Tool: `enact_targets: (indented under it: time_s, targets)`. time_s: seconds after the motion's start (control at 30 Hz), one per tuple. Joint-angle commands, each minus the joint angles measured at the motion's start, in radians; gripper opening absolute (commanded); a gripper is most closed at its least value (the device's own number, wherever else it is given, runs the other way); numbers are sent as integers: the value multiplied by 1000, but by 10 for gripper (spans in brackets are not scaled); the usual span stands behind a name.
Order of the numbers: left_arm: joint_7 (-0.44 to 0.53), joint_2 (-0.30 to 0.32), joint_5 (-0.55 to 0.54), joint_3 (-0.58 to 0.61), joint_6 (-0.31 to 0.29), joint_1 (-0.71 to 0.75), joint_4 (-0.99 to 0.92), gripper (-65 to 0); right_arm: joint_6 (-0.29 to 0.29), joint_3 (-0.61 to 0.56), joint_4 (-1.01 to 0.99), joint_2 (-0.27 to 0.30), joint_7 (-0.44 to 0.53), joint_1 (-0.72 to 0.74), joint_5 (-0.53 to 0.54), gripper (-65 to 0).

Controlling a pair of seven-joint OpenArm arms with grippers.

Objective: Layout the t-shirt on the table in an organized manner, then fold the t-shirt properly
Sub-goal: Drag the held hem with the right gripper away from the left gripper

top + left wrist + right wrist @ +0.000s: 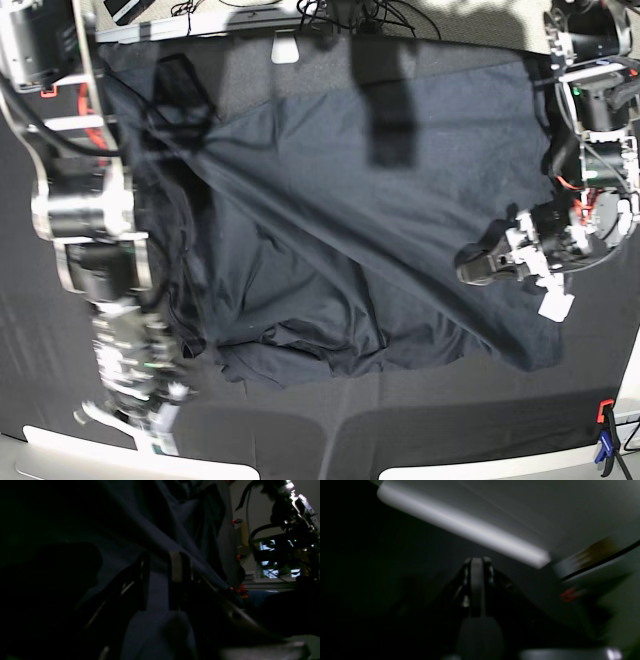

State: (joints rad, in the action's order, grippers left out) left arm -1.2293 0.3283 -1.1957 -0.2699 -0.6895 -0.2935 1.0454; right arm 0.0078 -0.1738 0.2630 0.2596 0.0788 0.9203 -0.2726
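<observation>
Left fingers (160,580) part open and empty above t-shirt (330,250); right fingers (477,580) seemingly pressed together, blurred, holding nothing.

The t-shirt (330,250) is spread, creased, across the counter (450,430); its right side is hovered over by the left claw (478,268), untouched.

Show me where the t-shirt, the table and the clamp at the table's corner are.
t-shirt (330,260): base view, the middle of its spread fabric.
table (400,430): base view, bare black cloth near the front edge.
clamp (605,440): base view, its orange and blue body at the lower right corner.
</observation>
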Motion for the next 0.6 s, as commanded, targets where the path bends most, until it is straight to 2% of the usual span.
enact_targets:
  time_s: [0.0,0.07,0.1,0.17,0.23,0.37,0.57]
  targets:
    - [11,2,-26,-5,-9,-22,16,-538,62,2,16,18,-24,40,30,-539]
    - [3,-4,-26,-5,-9,-22,16,-538,224,2,19,53,-129,32,98,-464]
    - [4,-4,-26,-4,-9,-22,16,-538,280,2,26,73,-170,23,142,-452]
    - [3,0,-26,-5,-9,-22,17,-538,367,2,66,123,-264,-12,280,-453]
    - [7,3,-24,-5,-9,-22,17,-538,478,3,129,182,-370,-61,449,-453]
    - [38,5,5,-5,-9,-23,17,-538,690,3,310,293,-650,-177,789,-453]
    - [53,5,26,-5,-9,-22,17,-538,690,3,581,398,-1108,-341,1143,-453]
